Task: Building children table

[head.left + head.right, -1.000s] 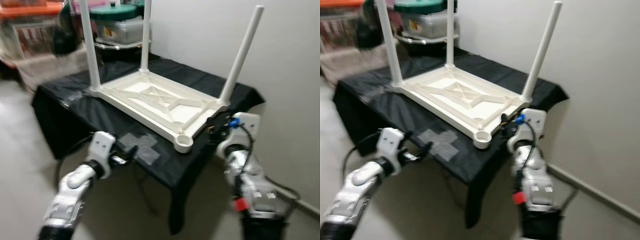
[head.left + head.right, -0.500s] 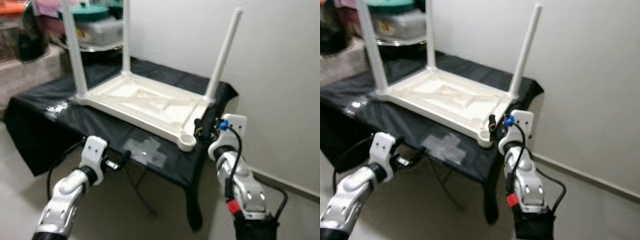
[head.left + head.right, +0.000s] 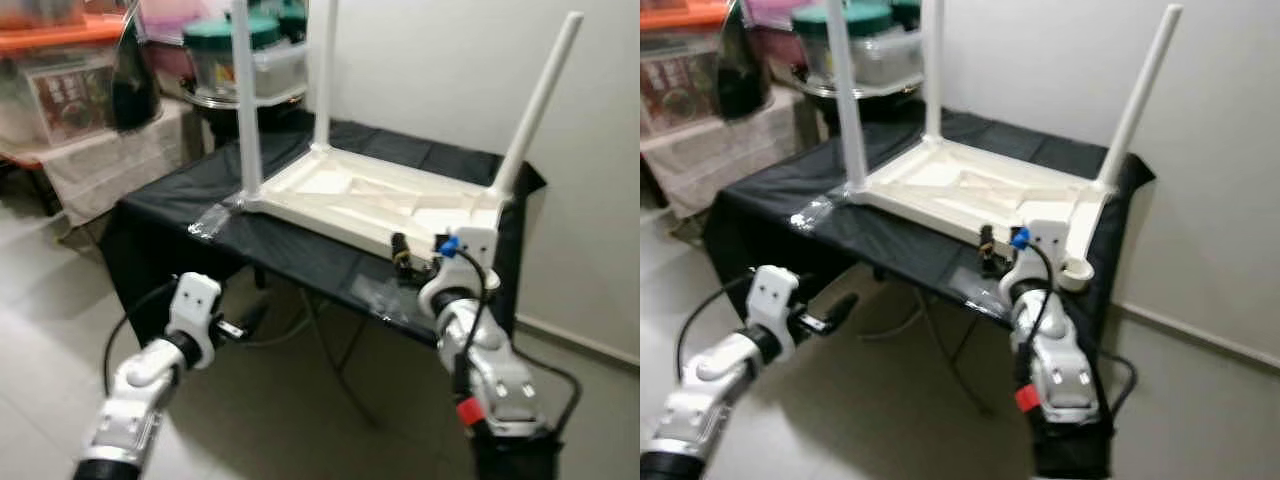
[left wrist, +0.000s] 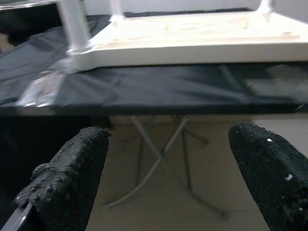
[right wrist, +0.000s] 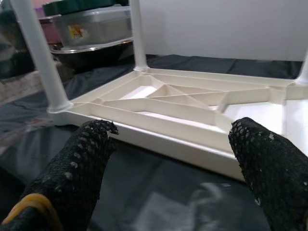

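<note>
- The white plastic children's table (image 3: 385, 200) lies upside down on a folding table draped in black cloth (image 3: 190, 205), in the upper middle of my head views; its ribbed underside faces up.
- Three white round legs stand upright from its corners — one at the near left corner (image 3: 246, 110), one behind it (image 3: 322, 75), and one at the far right (image 3: 535, 105), leaning slightly towards the pale wall.
- The fourth corner, near my right arm, shows an open round socket (image 3: 1076, 270) with no leg in it.
- My left gripper (image 3: 250, 320) hangs low in the left half of the frame, in front of the draped table and below its edge, touching nothing. Its two black fingers (image 4: 72, 178) are spread wide apart in the wrist view, with the cloth edge and the table's metal crossed supports (image 4: 159, 159) between them.
- My right gripper (image 3: 987, 252) sits in the centre right of the frame, raised to the near long edge of the upturned children's table. Its black fingers (image 5: 82, 163) are spread apart — the wrist view looks straight across the ribbed underside, with nothing pinched. I cannot tell whether the fingertips touch the rim.
- A patch of clear shiny tape (image 3: 208, 222) lies on the cloth just left of the near left leg.
- At the upper left, clear storage tubs with green lids (image 3: 225, 45) sit on a round, metal-rimmed black stand behind the table.
- The floor is pale tile (image 3: 60, 340).
</note>
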`<state>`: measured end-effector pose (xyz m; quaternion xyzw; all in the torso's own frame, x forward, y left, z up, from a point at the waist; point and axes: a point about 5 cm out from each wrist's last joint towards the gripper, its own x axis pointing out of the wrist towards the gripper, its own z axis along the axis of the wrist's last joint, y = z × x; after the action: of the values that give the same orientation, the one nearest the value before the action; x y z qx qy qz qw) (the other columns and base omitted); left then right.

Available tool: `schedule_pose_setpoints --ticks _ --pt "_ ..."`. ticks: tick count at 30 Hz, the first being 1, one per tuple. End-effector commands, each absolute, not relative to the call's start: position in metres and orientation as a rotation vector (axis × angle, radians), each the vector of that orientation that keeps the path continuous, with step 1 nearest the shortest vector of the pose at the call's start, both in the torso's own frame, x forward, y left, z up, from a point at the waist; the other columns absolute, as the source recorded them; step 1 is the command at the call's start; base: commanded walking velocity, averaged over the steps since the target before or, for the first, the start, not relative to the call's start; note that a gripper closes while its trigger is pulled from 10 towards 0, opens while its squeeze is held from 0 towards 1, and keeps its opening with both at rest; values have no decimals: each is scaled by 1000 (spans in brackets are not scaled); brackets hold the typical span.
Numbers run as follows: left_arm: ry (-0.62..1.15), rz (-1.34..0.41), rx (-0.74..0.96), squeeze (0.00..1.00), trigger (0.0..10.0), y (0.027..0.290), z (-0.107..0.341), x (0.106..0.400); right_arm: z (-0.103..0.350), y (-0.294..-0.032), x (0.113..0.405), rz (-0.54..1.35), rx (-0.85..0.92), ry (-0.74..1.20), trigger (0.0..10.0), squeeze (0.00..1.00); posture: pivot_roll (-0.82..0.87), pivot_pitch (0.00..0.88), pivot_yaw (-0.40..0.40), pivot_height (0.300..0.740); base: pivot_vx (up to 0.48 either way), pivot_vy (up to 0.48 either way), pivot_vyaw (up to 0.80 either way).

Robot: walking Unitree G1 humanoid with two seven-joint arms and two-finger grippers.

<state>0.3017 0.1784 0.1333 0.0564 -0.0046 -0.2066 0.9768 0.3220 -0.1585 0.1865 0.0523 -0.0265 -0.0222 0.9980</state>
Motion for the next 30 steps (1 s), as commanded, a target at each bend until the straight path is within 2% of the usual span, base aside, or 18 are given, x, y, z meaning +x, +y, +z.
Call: schedule_pose_setpoints --ticks 1,17,26,30 --pt "6 -441 108 0 10000 172 131 301 183 -168 320 -83 106 -45 10000 0 83 0 -65 740 0 480 0" --pt "15 -455 104 0 10000 171 128 298 180 -169 319 -84 125 -20 10000 0 80 0 -70 740 0 480 0" --pt "18 -454 106 0 10000 172 128 298 182 -166 320 -64 153 -27 10000 0 82 0 -69 740 0 480 -401" --pt "18 -453 106 0 10000 172 128 298 183 -168 319 -69 141 -44 10000 0 81 0 -68 740 0 480 0"
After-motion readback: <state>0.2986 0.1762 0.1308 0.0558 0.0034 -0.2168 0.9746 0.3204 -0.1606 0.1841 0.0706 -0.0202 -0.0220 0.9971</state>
